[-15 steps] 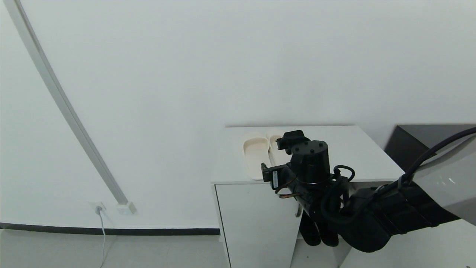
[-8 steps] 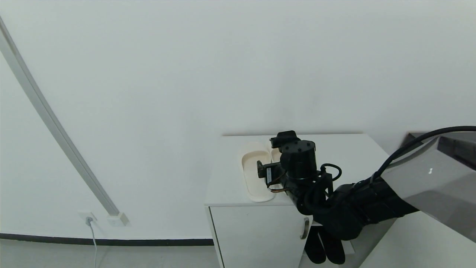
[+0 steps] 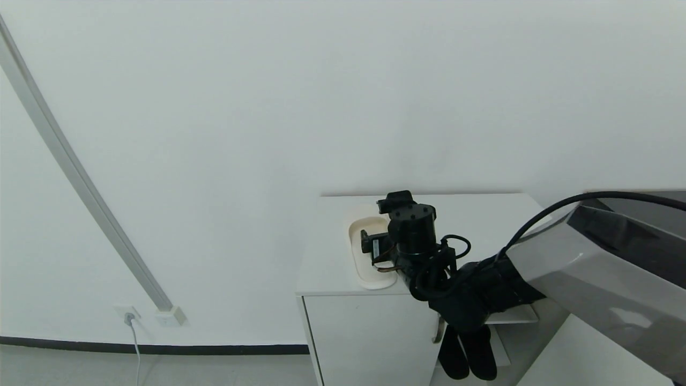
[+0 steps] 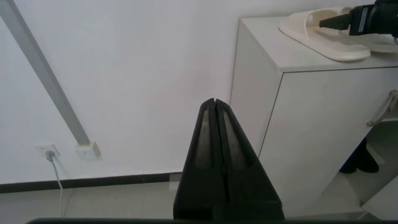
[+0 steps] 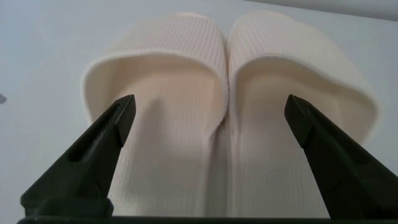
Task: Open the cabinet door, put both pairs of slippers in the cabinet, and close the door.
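A plain white wall (image 3: 268,107) stands behind everything, with a dark skirting (image 3: 214,333) along its foot. A pale conduit (image 3: 80,177) slants down it to a small box near the floor.

Against the wall stands the white cabinet (image 3: 482,214). Its left door (image 3: 370,338) is shut, with a handle (image 3: 439,329) at the door's right edge. To the right of that door the cabinet is open, showing a shelf (image 3: 514,316). Below the shelf a pair of black slippers (image 3: 469,354) lies flat inside, side by side.

The right arm (image 3: 471,295) stretches from the right over the cabinet's front edge, its wrist above the left part of the top.

The cream slippers (image 3: 367,257) lie there on the cabinet top, flat and touching side by side, near the left edge. They are not yet inside.

The right gripper (image 5: 209,112) hangs just over this pair with its fingers (image 5: 112,130) spread wide — one over the outer side of each slipper, at the strap openings. Whether the tips touch the slippers cannot be told.

The left gripper (image 4: 214,102) is held low, left of the cabinet and well apart from it, pointing at the wall. Its fingers are pressed together with nothing between them.

A socket (image 3: 127,312) sits beside the conduit's lower end, and a cable (image 3: 136,354) drops from it toward the floor.
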